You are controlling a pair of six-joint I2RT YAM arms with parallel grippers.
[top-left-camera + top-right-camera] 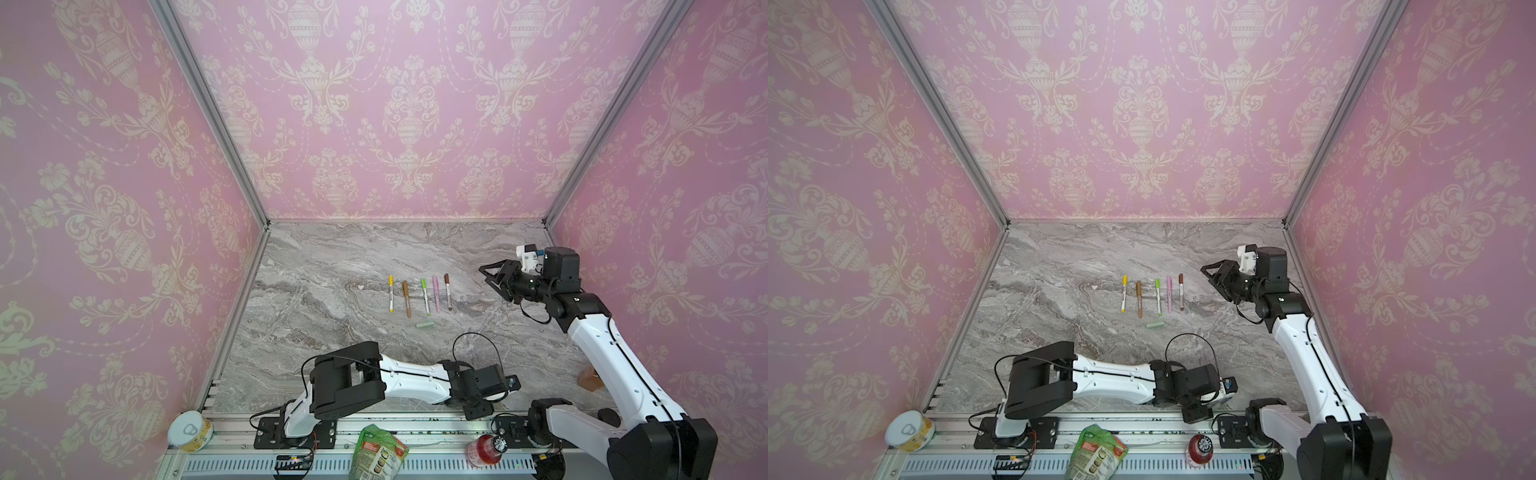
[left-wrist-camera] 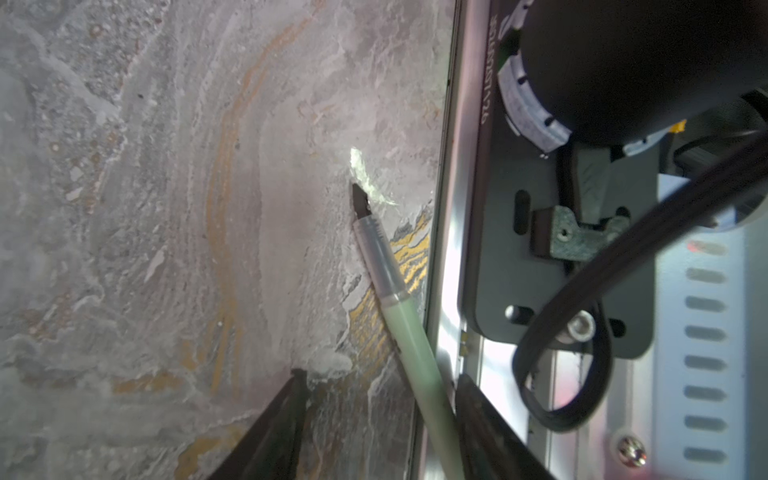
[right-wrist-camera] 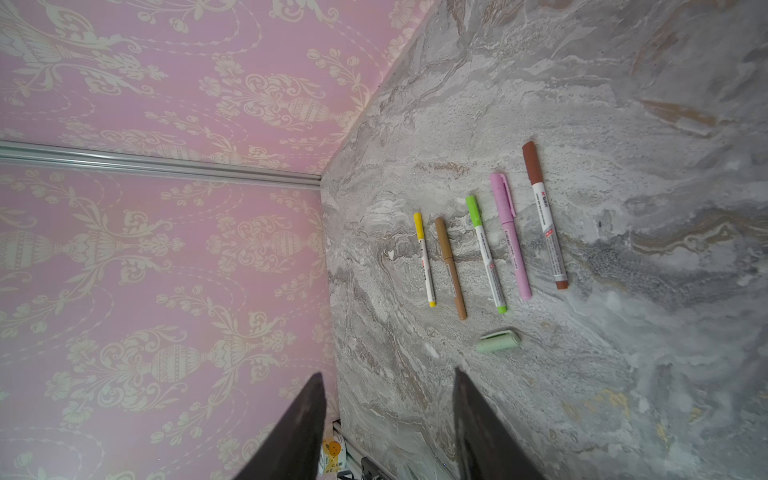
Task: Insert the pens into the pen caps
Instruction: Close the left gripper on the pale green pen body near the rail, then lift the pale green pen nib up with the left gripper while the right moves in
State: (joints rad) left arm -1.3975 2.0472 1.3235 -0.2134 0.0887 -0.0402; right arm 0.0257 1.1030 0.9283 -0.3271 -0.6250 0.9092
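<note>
Left wrist view: the left fingers (image 2: 274, 436) stand apart above the marble table (image 2: 145, 208). The uncapped pale green pen (image 2: 409, 332) slants between them. Its barrel lies against one finger and clear of the other, so it is not clamped. Its dark tip is close to the table, but I cannot tell whether it touches.

Right wrist view: the right fingers (image 3: 295, 428) are about half open with nothing between them. The pale green cap (image 3: 498, 341) lies on its side on the table. Just beyond the cap, five capped pens (image 3: 511, 237) lie in a row; the lime pen (image 3: 485, 253) ends nearest it.

In both top views the row lies just behind the cap (image 1: 424, 323) (image 1: 1154, 324). The right fingers (image 1: 498, 268) (image 1: 1221, 268) hang raised, right of the cap and well apart. The left arm (image 1: 415, 376) stretches low, in front of the cap and well apart.
</note>
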